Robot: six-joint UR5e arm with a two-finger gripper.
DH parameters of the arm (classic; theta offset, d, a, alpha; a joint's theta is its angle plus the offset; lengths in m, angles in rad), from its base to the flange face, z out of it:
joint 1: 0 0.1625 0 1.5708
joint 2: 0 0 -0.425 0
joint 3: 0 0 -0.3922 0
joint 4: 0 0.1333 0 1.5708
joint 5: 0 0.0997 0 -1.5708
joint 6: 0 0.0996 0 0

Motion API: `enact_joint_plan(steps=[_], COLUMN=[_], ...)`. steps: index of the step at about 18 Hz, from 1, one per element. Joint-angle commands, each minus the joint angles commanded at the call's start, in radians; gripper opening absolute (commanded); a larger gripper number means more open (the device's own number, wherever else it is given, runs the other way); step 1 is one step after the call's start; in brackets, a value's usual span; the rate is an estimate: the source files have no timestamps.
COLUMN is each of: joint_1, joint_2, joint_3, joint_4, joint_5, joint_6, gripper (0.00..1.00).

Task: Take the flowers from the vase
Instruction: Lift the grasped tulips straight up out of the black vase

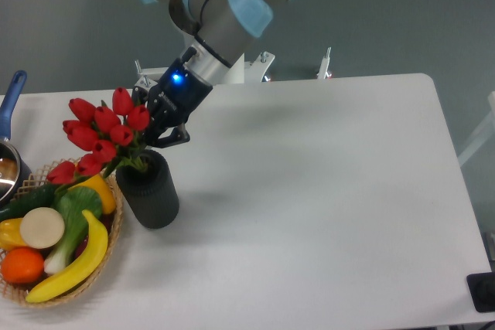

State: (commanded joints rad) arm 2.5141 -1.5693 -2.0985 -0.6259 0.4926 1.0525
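The flowers, a bunch of red tulip buds with green stems, stand in the black ribbed vase at the left of the white table and lean to the left. My gripper comes in from the upper right and sits right against the bunch, just above the vase mouth. Its black fingers are at the right side of the buds. The buds hide part of the fingers, so I cannot see whether they close on the stems.
A round wicker basket with a banana, an orange, green vegetables and a yellow pepper touches the vase's left side. A pot with a blue handle stands at the far left edge. A black object lies at the lower right corner.
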Motion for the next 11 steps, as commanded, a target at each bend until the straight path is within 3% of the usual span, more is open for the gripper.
enact_joint_plan(steps=[6, 11], joint_1=[0.041, 0.066], joint_2=[0.021, 0.029], joint_3=[0.04, 0.089], joint_4=[-0.002, -0.002], joint_5=[-0.101, -0.112], joint_6=[-0.118, -0.222], gripper=[0.0, 0.0])
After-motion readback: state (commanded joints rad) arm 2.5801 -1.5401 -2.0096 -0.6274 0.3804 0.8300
